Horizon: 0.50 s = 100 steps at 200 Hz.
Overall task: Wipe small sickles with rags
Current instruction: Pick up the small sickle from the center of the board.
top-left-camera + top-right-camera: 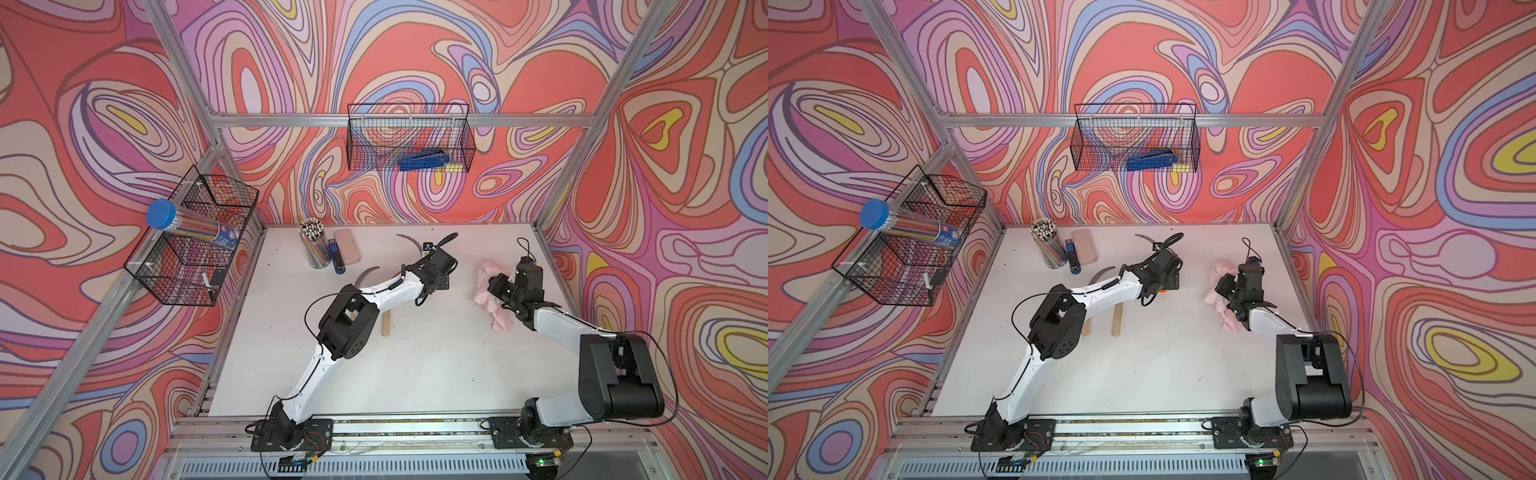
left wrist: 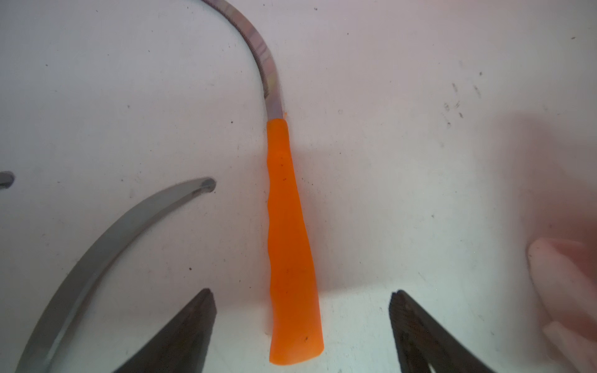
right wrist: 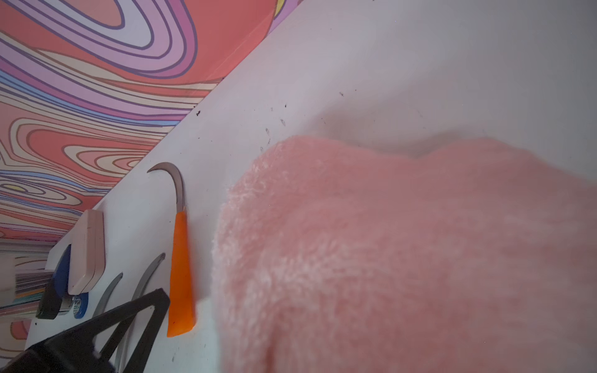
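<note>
**Step in hand: taking hold of a sickle for wiping.** The left gripper (image 2: 303, 292) is hovering low over the orange sickle (image 2: 290, 242). Its jaws are standing wide apart, one on each side of the handle and touching neither side. The right gripper (image 1: 496, 286) is closed on the rag (image 3: 387, 258), a fluffy pale pink cloth bunched around it and trailing onto the table (image 1: 415, 374).

**Position.** The orange sickle is lying flat on the table towards the back. It sits between the rag on one side and a wooden-handled sickle (image 2: 113, 242) on the other, whose blade is curving in just beside the left jaw.

**Appearance.** The handle is bright orange, ridged along one edge, widening towards its butt and carrying a few dark specks. The blade is thin grey metal with fine teeth along its inner edge and a faint rainbow tint, and it is arching away from the handle.

**Next move (judgement).** The jaws probably need to drop and close across the handle without catching the neighbouring blade. The sickle then needs lifting or steadying so that the rag can be brought to the blade.
</note>
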Each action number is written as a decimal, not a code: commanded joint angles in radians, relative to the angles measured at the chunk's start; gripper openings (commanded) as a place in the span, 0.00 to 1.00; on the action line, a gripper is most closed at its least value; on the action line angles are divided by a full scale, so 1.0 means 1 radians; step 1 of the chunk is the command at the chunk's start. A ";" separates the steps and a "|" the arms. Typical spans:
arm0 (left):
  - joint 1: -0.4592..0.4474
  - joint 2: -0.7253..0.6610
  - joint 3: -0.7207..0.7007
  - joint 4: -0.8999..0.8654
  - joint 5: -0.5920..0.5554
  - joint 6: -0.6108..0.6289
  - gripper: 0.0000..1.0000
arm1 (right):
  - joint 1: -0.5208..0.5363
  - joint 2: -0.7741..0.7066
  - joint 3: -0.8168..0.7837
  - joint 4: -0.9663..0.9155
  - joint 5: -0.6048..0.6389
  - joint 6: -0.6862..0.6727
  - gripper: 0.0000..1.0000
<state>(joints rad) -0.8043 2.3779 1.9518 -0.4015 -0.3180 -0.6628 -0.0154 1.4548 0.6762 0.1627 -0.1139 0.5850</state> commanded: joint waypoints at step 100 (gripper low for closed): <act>-0.031 0.083 0.073 -0.169 -0.090 -0.029 0.73 | 0.002 -0.037 -0.042 0.024 -0.002 -0.007 0.00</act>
<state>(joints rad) -0.8272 2.4443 2.0037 -0.5190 -0.3649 -0.6704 -0.0154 1.4467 0.6502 0.1703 -0.1062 0.5854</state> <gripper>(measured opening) 0.728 0.135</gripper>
